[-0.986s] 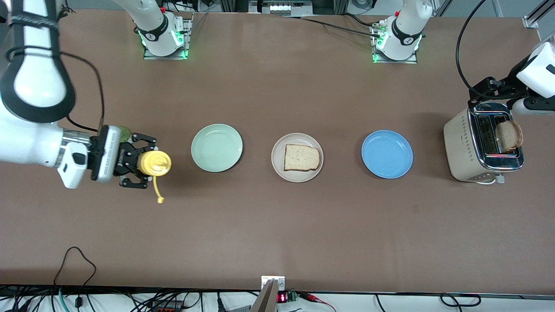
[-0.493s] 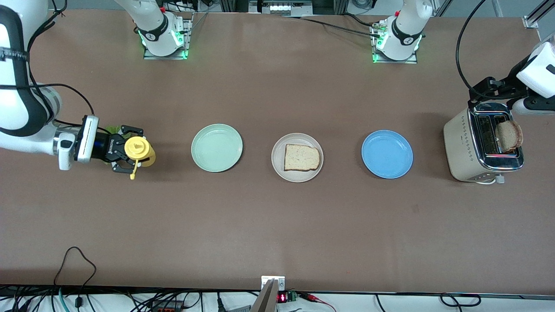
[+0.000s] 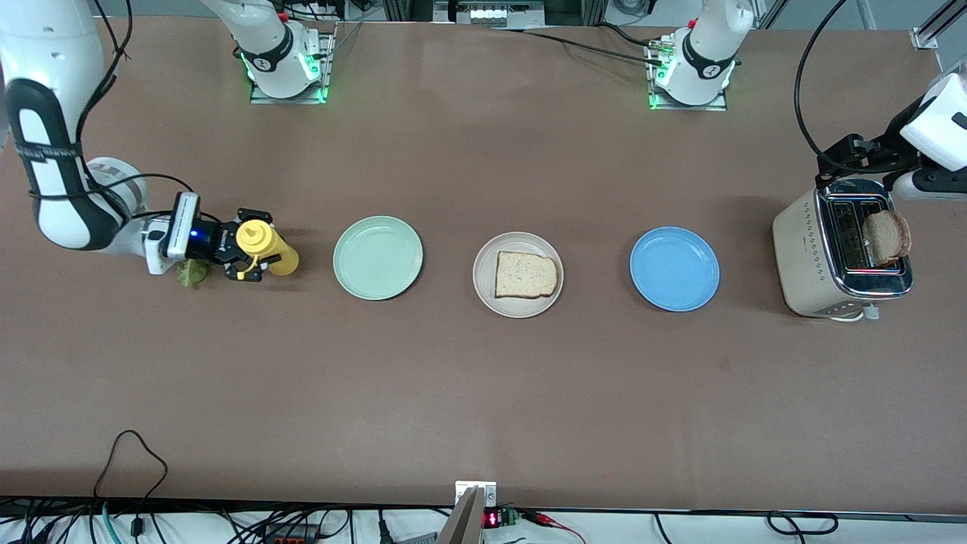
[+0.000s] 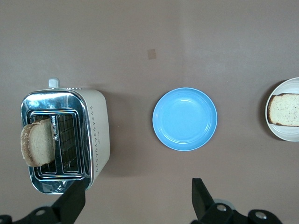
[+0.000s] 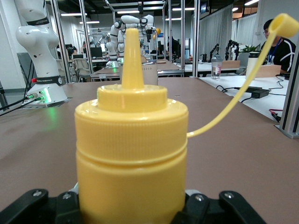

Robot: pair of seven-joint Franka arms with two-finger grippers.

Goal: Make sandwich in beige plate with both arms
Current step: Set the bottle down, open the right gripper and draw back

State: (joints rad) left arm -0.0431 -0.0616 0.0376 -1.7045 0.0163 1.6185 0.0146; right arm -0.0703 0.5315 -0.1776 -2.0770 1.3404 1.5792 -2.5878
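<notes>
The beige plate [image 3: 483,291] lies mid-table with one bread slice [image 3: 526,274] on it; the left wrist view shows it too, as the beige plate [image 4: 273,130]. A second bread slice [image 3: 888,236] sticks up from the toaster [image 3: 808,257]. A green lettuce leaf [image 3: 190,273] lies on the table under the right wrist. My right gripper [image 3: 253,255] is shut on a yellow squeeze bottle [image 3: 276,257], upright with its cap flipped open, filling the right wrist view [image 5: 131,154]. My left gripper [image 3: 852,155] waits open over the toaster's edge, fingers [image 4: 200,196] wide apart.
A mint-green plate [image 3: 378,258] lies between the bottle and the beige plate. A blue plate [image 3: 675,269] lies between the beige plate and the toaster, also seen as the blue plate [image 4: 185,119]. Cables run along the table's edge nearest the front camera.
The right arm has swung the yellow bottle from tipped toward the front camera to upright and brought it down low. The lettuce leaf now shows beside the wrist. The left arm has not moved.
</notes>
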